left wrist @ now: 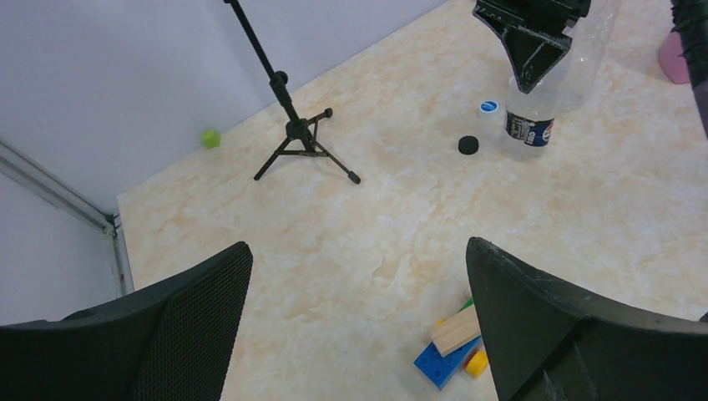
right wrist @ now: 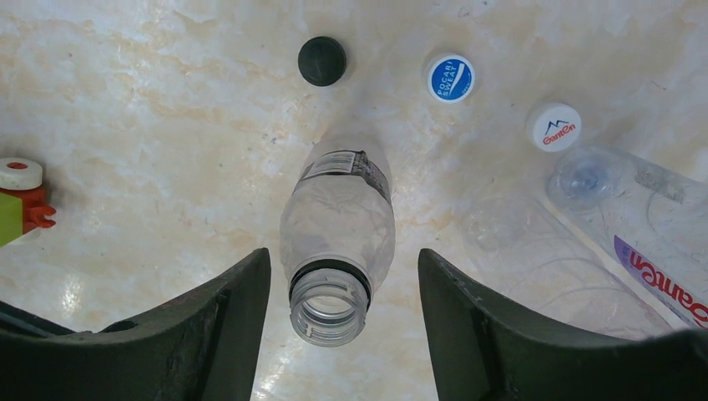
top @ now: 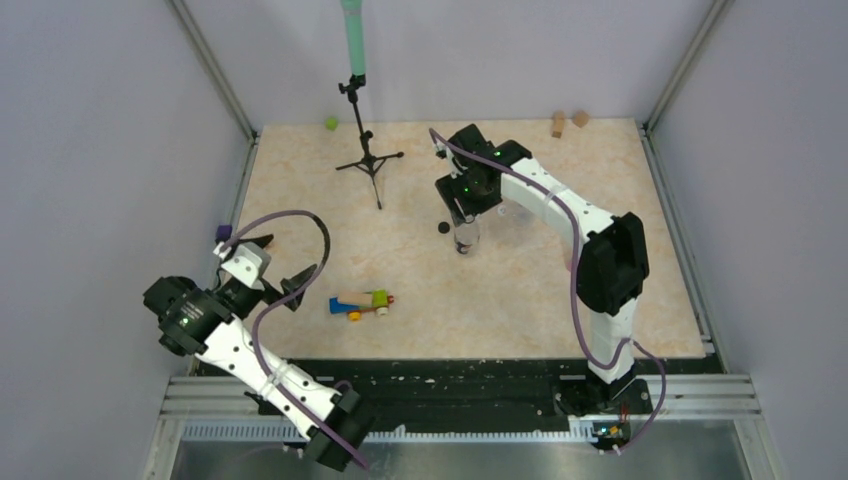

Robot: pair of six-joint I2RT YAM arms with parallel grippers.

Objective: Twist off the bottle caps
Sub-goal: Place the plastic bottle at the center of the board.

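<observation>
Closest to the right wrist camera are the dark fingers of the right gripper (right wrist: 342, 255), standing apart on either side of an upright clear bottle (right wrist: 338, 217) with a sliver of table showing on each side, so nothing is clamped; the bottle's threaded neck (right wrist: 328, 309) is bare and capless; beyond it on the marbled table (top: 560, 290) lie three loose caps well apart from one another: a black cap (right wrist: 321, 60), a blue Pocari Sweat cap (right wrist: 449, 78) and a white Ganten cap (right wrist: 553, 126); to the right two more clear bottles stand upright, one with a purplish Ganten label (right wrist: 634, 225) and an open mouth, the other (right wrist: 509, 242) too faint to tell; the left gripper (left wrist: 359, 246) hangs wide open over bare table, near some toy blocks (left wrist: 451, 347), holding nothing; the unscrewing looks about finished; the bottles seem empty, so light, thin-walled and easily tipped or crushed, and smooth enough to slip; the stiff neck ring or shoulder looks the safest hold, and a cap's ribbed rim the best grip.
</observation>
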